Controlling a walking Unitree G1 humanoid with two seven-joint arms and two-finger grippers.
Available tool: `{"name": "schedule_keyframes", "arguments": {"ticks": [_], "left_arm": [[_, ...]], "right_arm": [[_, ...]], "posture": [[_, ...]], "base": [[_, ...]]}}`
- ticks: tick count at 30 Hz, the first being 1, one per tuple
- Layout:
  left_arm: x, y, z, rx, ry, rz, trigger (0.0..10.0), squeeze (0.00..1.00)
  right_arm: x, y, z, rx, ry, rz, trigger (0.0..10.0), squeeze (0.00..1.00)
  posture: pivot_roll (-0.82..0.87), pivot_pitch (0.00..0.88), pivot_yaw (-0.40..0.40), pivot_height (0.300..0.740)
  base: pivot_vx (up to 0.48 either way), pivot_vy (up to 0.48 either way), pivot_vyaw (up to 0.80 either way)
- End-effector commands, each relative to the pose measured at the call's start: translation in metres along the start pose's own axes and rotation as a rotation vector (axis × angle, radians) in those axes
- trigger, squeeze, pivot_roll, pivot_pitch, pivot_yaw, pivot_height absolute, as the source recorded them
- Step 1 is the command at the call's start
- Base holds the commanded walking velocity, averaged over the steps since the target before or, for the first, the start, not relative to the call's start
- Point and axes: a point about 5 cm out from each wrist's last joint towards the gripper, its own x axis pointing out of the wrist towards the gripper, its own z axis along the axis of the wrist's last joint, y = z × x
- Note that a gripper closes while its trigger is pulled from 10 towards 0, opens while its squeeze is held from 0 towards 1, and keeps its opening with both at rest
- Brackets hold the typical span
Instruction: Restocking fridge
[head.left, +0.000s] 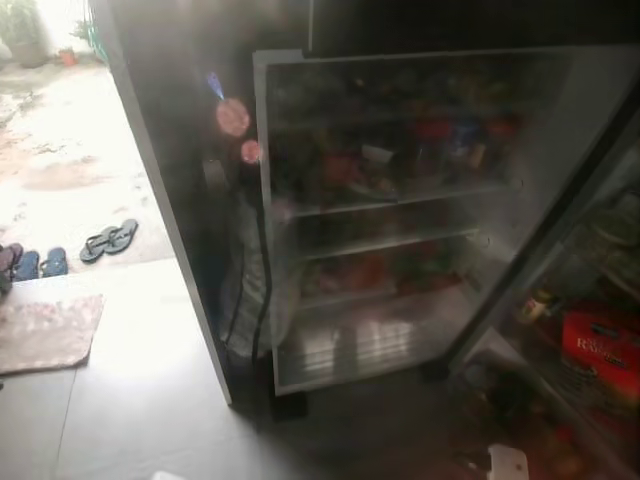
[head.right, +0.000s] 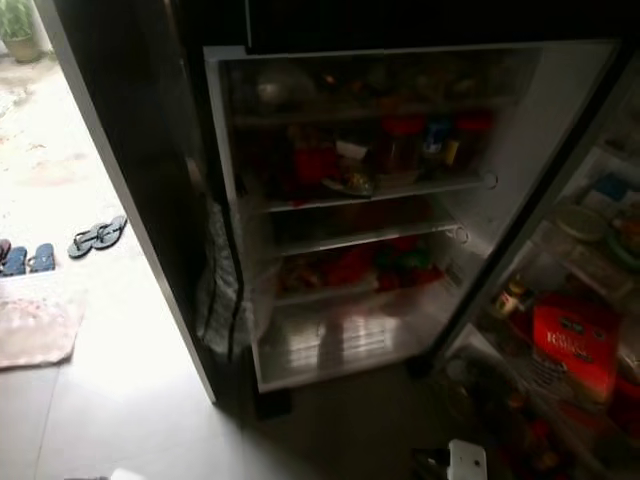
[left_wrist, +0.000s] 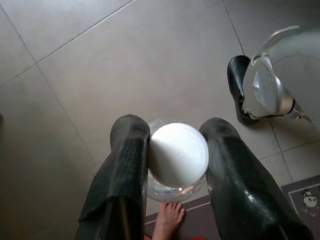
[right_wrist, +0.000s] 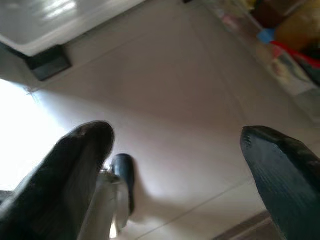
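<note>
Left gripper (left_wrist: 177, 160) hangs low over the tiled floor (left_wrist: 125, 60), jaws closed snug on a clear jar with white lid (left_wrist: 178, 154); the lid sits squarely between the two black fingers (left_wrist: 125, 170), touching both. A person's bare foot (left_wrist: 167, 220) shows below the jar. Right gripper (right_wrist: 175, 155) is spread wide, holding nothing, above the floor near the fridge base. Fridge (head.right: 380, 200) stands open ahead, shelves packed, red box (head.right: 572, 345) in the door rack at right. Sandals (head.left: 110, 238) lie far left, outside.
</note>
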Motion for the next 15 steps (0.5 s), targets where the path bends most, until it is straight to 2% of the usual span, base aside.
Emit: {"name": "schedule_keyframes", "arguments": {"ticks": [1,11,15], "left_arm": [[-0.0002,0.0000,-0.0017,-0.004,0.003,-0.003,10.0,0.00],[0.0002,0.0000,0.0021,0.004,-0.005,-0.005,10.0,0.00],[0.0008,0.0009,0.0067,-0.007,-0.015,0.003,10.0,0.00]], "right_arm": [[0.0007,0.0007,0.0039,0.003,-0.012,0.006,10.0,0.00],[0.0012,0.0025,0.0055,-0.013,-0.011,0.023,10.0,0.00],[0.0021,0.0036,0.0097,-0.031,-0.017,0.029,10.0,0.00]], "posture": [[0.06,0.020,-0.067,0.740],[0.06,0.020,-0.066,0.740],[0.04,0.007,-0.068,0.740]], "base": [[0.000,-0.398,0.00],[0.000,-0.396,0.00],[0.000,0.000,0.00]]}}
